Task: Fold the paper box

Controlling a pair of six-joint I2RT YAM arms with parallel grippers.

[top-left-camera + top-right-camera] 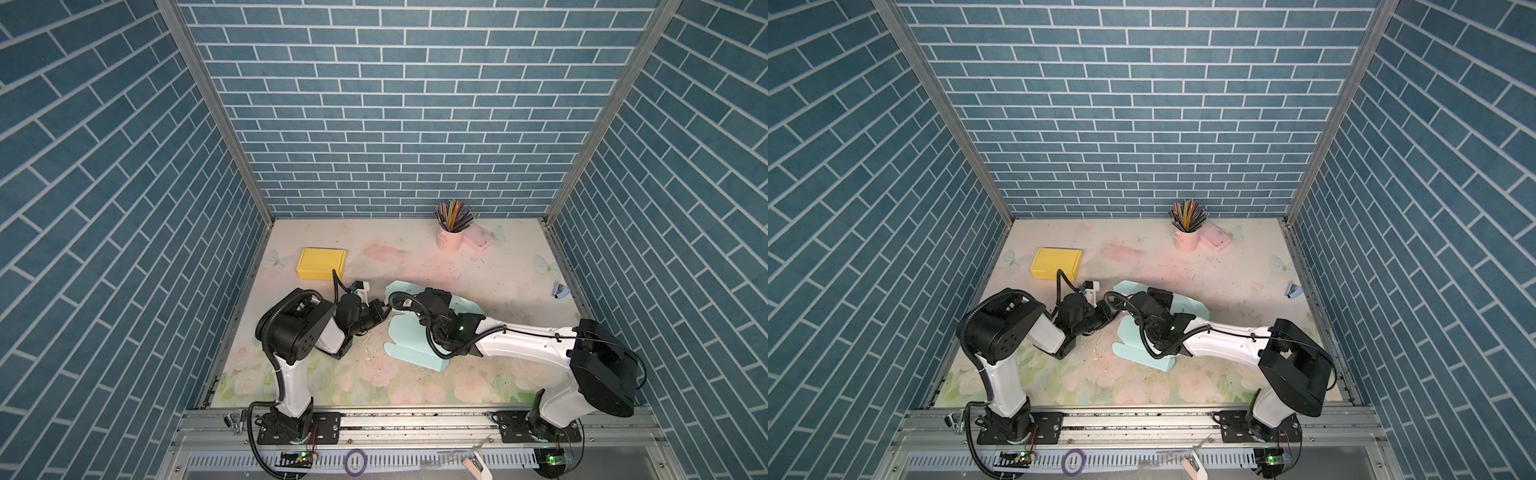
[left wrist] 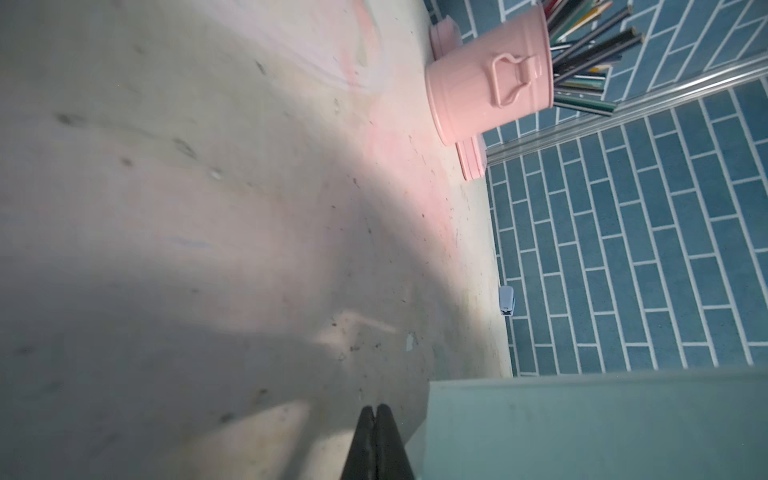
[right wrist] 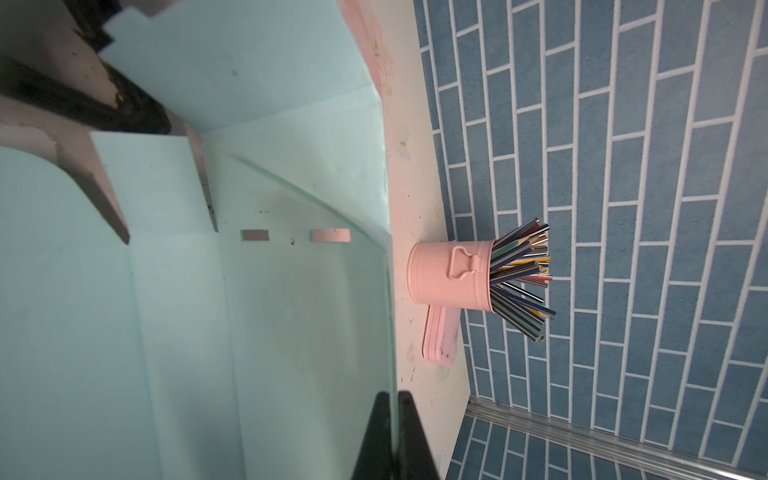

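The paper box (image 1: 415, 353) (image 1: 1138, 349) is a pale mint cardboard sheet with creases and slots. It lies partly folded mid-table, with one flap raised. My right gripper (image 3: 394, 397) is shut on the thin edge of that raised flap (image 3: 374, 257). In both top views the right gripper (image 1: 436, 299) (image 1: 1156, 301) hangs over the sheet and hides part of it. My left gripper (image 2: 375, 409) (image 1: 384, 309) is shut with nothing between its fingers. It sits low over the table just off the sheet's left edge (image 2: 602, 428).
A yellow folded box (image 1: 320, 262) stands at the back left. A pink pencil cup (image 1: 449, 239) and a pink case (image 1: 478, 240) stand at the back right. A small blue stapler (image 1: 559, 291) lies by the right wall. Blue brick walls enclose three sides.
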